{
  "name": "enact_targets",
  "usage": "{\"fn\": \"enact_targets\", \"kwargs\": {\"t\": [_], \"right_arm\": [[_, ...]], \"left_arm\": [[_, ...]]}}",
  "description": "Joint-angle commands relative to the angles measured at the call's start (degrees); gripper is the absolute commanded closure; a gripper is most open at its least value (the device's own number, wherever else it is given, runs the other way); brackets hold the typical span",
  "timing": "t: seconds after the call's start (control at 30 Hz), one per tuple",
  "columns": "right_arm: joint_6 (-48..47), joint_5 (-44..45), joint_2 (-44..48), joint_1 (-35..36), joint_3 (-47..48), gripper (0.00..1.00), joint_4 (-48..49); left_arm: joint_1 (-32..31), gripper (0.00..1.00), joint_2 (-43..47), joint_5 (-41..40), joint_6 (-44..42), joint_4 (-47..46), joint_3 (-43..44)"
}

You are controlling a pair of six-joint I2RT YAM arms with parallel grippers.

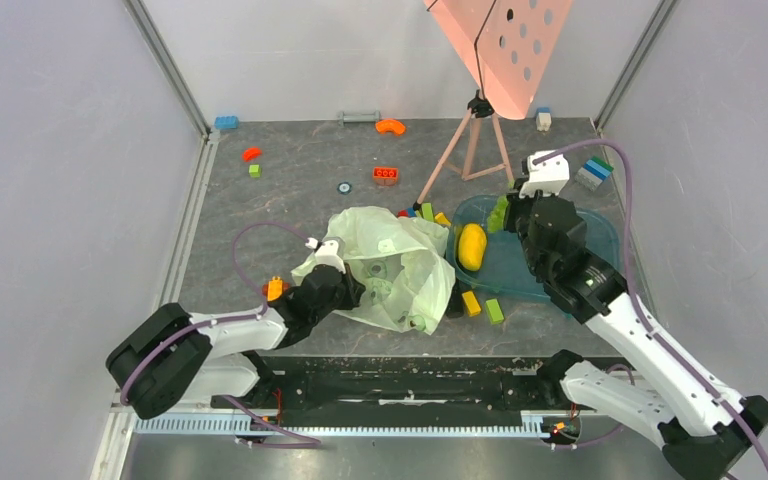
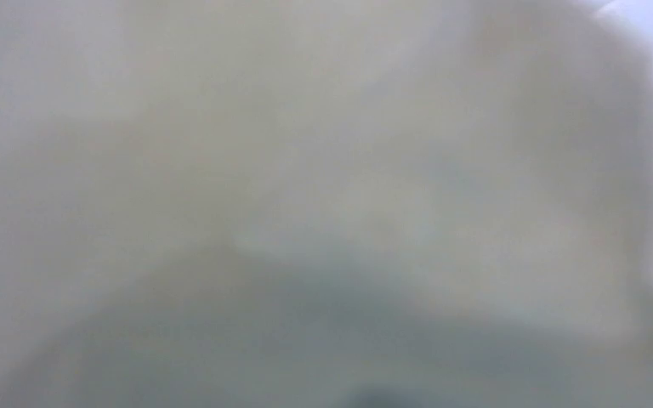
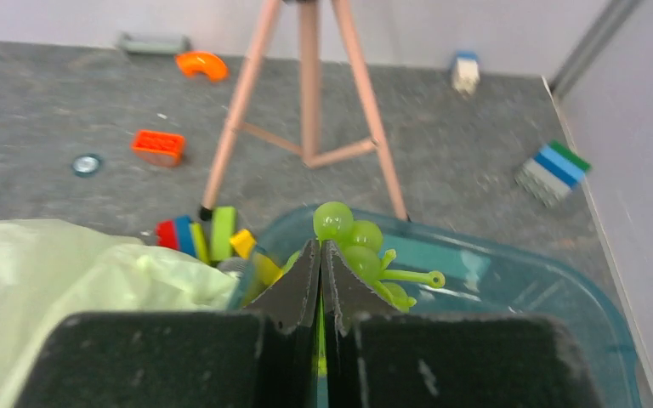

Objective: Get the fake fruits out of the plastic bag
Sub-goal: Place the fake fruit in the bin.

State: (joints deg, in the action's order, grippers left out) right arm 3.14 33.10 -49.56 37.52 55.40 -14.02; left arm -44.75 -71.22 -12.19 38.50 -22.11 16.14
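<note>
Right wrist view alone shows right claw (image 3: pixel 320 246) clenched on green cluster (image 3: pixel 353 245) over tray (image 3: pixel 553 331) rim; overhead, left claw (image 1: pixel 348 288) lies buried in plastic bag (image 1: pixel 405 262), grip unreadable.

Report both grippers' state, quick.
Left gripper: buried in the plastic bag, cannot tell.
Right gripper: closed, tips at the green cluster; grip unclear.

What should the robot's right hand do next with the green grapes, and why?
Probably open the right gripper and let the green grape cluster settle into the teal tray. The jaws look pinched shut on the bunch, which hangs just over the tray. The yellow fruit already lies in that tray, out of the plastic bag, so the grapes seem to belong there too.
</note>
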Motion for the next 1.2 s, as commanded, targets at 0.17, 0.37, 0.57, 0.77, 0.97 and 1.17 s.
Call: {"fn": "enact_targets", "kwargs": {"t": [0.17,0.37,0.57,0.77,0.97,1.17], "right_arm": [[7.54,-8.72,-2.92,-15.43,-7.93,1.0,2.91],[9.11,-13.18,-5.16,-21.6,-14.01,1.0,3.65],[10.6,-14.65,-6.81,-23.0,-18.02,0.99,3.56],[11.45,-14.17,-6.33,-23.86,-19.44,0.61,3.08],[10.84,-12.7,-3.87,-24.29,-18.59,0.4,1.83],[5.93,-32.21,0.2,-24.01,-13.84,0.35,3.46]], "left_arm": [[-0.16,0.98,3.27,-2.37,-1.18,0.94,-1.2],[-0.16,0.98,3.46,-2.31,-1.11,1.01,-1.29],[-0.16,0.98,3.75,-2.28,-1.47,1.32,-1.11],[-0.16,0.98,4.97,-2.64,-1.49,2.05,-1.29],[-0.16,0.98,5.95,-2.59,-1.56,2.75,-1.2],[-0.16,0.98,7.38,-2.04,-1.83,4.41,-0.03]]}}
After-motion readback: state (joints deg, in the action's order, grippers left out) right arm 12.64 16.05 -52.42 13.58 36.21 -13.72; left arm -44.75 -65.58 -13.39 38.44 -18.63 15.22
